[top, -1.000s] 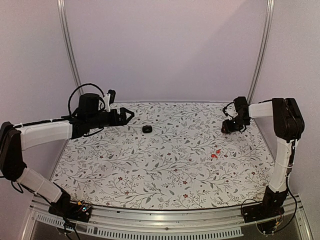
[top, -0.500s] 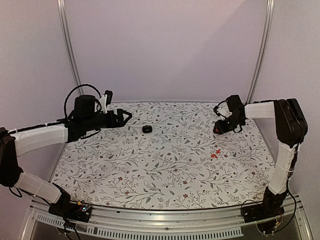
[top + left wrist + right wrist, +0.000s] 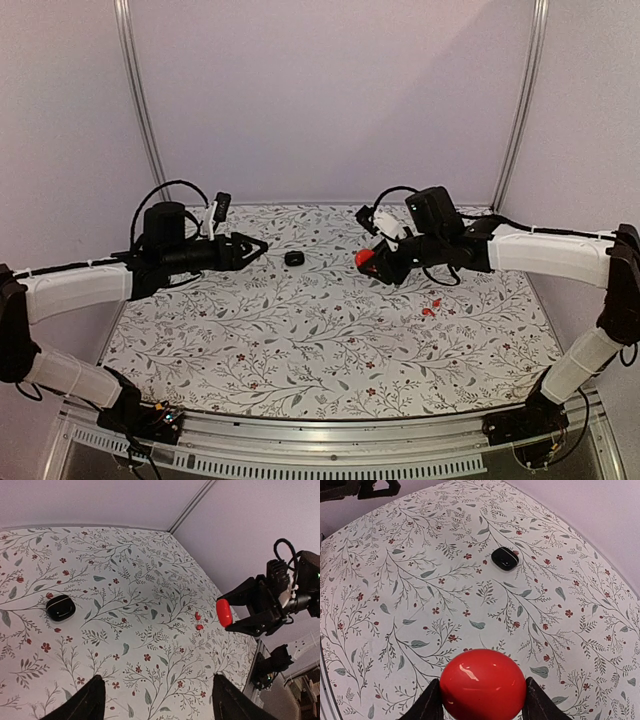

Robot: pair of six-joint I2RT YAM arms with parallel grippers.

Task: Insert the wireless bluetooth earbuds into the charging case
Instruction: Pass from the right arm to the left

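Right gripper clenches glossy red case, left gripper hangs released; tiny earbuds look light, slippery, so pinch across their sides.

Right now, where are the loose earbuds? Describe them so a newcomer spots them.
On the floral table, look at the right half, just toward the near edge from the right gripper holding the red case. Two tiny earbuds lie close together there. They are far smaller than that case or the black case, and brighter red than the printed flowers.
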